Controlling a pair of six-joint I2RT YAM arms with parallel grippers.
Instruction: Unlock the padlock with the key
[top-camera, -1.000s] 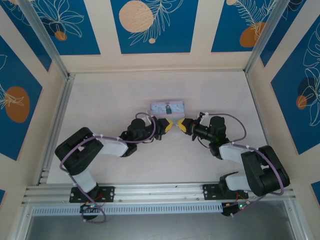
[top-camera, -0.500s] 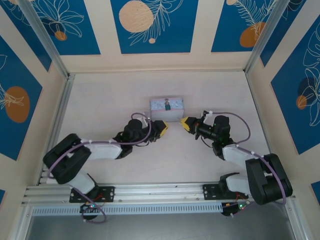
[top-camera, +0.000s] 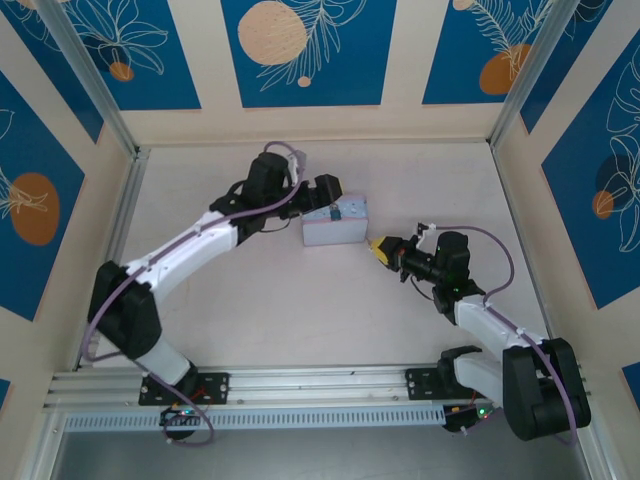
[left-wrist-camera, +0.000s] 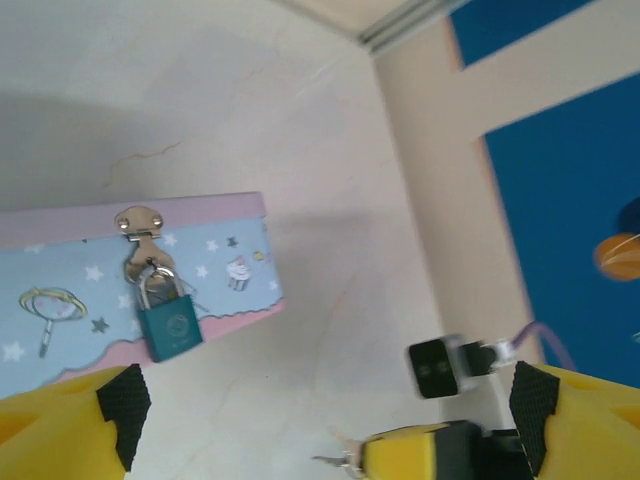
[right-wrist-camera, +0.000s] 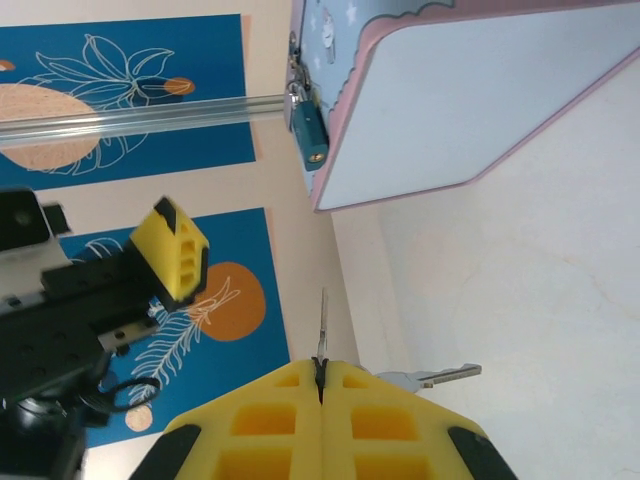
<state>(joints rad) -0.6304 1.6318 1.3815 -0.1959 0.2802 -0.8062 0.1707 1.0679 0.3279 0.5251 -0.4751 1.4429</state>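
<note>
The right gripper (right-wrist-camera: 320, 400) is pinching the key (right-wrist-camera: 322, 328) between closed yellow fingers at the bottom of its wrist view. The thin blade is poking straight out ahead, apparently so it can be steered tip-first into the lock. A second key (right-wrist-camera: 440, 376) is dangling beside it. The padlock (right-wrist-camera: 307, 125) is hanging from the hasp of the tin (right-wrist-camera: 450, 100) in the upper middle of that frame. Its lower end is pointing roughly toward the blade but is well apart from it.

In the overhead view, the left gripper (top-camera: 330, 203) is hovering at the tin's upper left corner, centre frame. The right gripper is waiting just off the tin's lower right.

The left wrist view is showing that arm's jaws standing wide apart and holding nothing, with the padlock at left centre. The left gripper is probably being placed there to steady the lock or tin for the key's approach.
</note>
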